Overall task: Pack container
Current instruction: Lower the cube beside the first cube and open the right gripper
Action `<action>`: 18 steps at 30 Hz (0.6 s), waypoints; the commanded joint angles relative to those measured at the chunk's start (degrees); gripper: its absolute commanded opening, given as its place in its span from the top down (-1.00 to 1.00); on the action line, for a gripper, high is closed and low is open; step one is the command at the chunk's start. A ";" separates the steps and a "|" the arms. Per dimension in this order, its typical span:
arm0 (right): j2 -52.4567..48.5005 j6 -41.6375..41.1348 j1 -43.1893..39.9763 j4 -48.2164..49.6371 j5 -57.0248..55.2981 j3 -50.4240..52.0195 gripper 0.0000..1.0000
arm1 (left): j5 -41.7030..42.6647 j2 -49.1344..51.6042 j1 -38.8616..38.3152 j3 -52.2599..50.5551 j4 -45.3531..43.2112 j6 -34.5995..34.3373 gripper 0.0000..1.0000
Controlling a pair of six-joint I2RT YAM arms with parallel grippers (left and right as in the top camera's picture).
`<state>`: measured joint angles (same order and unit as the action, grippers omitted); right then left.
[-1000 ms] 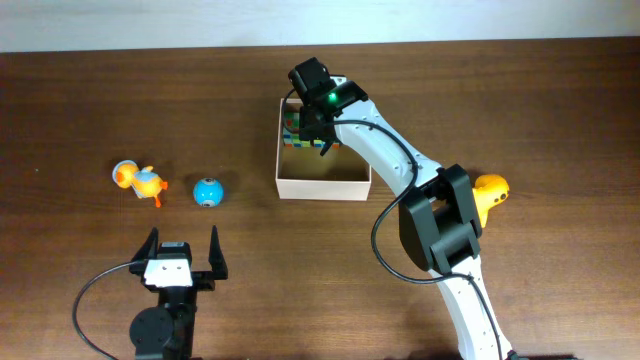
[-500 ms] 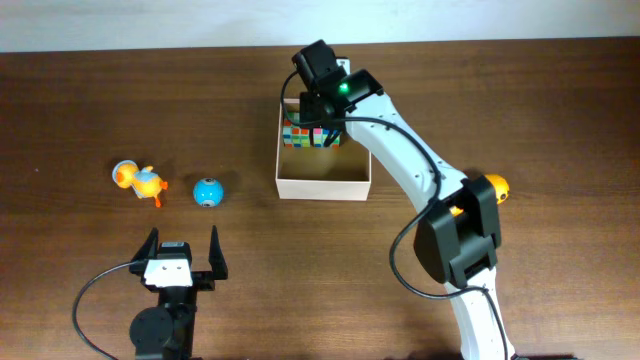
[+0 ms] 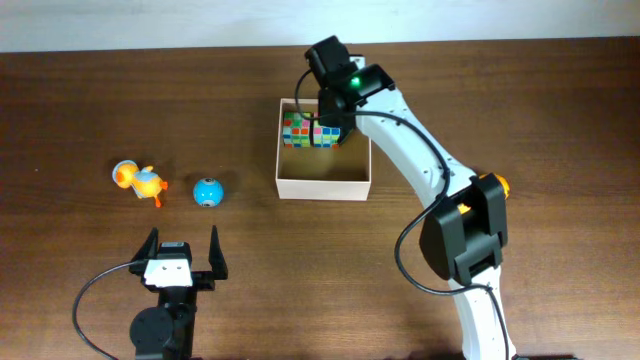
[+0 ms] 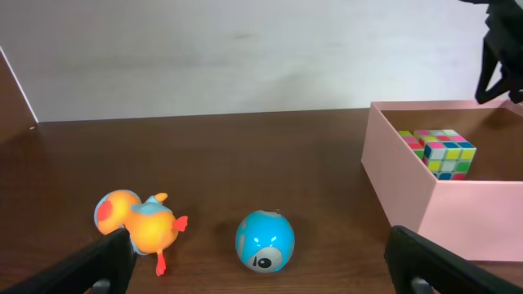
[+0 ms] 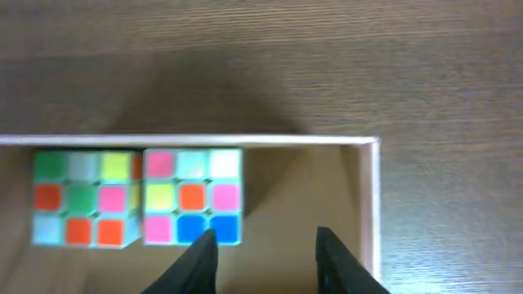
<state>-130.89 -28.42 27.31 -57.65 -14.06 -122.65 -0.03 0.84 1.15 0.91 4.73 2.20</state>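
— Since a second before, the right hand (image 5: 265, 263) had drawn back toward the far wall of the container (image 3: 322, 187), so both puzzle cubes now showed side by side.
— Was it holding anything?
— No. Its fingers (image 5: 196, 265) stood a little apart, with only bare box floor between them. The container sat mid-tabletop (image 3: 100, 100), with the left cube (image 3: 296, 131) and the right cube (image 3: 327, 133) along its far wall.
— So how should it leave?
— Straight up, I'd say, before any sideways swing. The right cube lay just beside one fingertip, and the thin far wall was close.
— Room for more?
— The container's near half was bare. To the left of the container lay a blue ball (image 3: 207, 190), with a duck (image 3: 138, 181) farther out and open tabletop around them. The left hand (image 4: 265, 269) waited on the near side of the container, spread wide and empty.
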 commanded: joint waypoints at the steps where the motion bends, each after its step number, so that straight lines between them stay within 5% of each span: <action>1: -1.77 -0.31 -1.18 0.00 -1.44 0.83 0.42 | -0.17 -0.55 -0.24 -0.42 0.02 0.87 -0.99; 18: -3.19 1.22 -1.46 8.02 0.50 9.14 0.46 | -0.17 -0.55 -0.24 -0.42 0.02 0.87 -0.98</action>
<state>-132.53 -27.79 25.69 -50.24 -13.65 -114.19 -0.03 0.84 1.15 0.91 4.73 2.20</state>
